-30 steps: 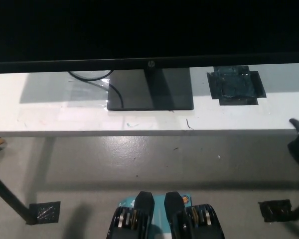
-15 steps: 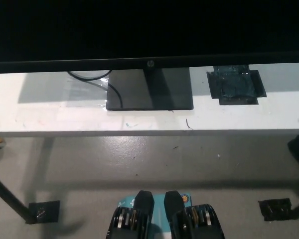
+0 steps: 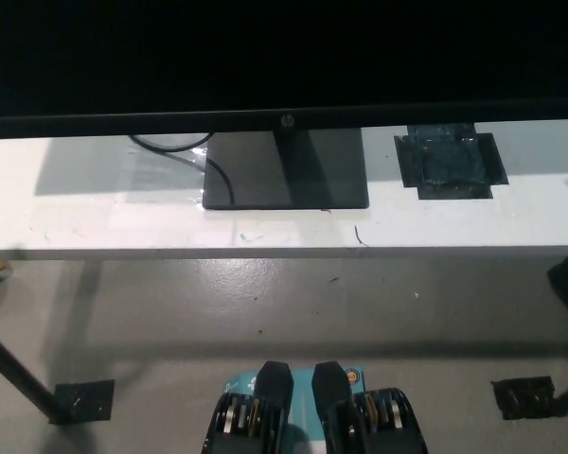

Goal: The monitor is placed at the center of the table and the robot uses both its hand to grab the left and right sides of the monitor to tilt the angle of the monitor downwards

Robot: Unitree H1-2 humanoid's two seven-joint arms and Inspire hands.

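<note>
Monitor (image 3: 284, 57) filling the whole top of the head view, standing at the middle of the white table (image 3: 95, 222), both side edges cut off by the frame. Screen showing only flat black, with nothing readable beyond a small pale logo (image 3: 288, 121) on the thin lower bezel. Resting on a dark, matte, rectangular base (image 3: 289, 170) with a short neck rising to the bezel. Black cable (image 3: 213, 175) curling from under the screen, looping over the tabletop and touching the base's left edge. Patch of dark, wrinkled tape (image 3: 450, 163) lying on the table right of the base, apart from it. Grey, glossy floor (image 3: 265, 312) showing below the table edge, with taped squares (image 3: 83, 401) near a black table leg and at the lower right. Neither hand clear enough to make out, so no telling open or closed.
</note>
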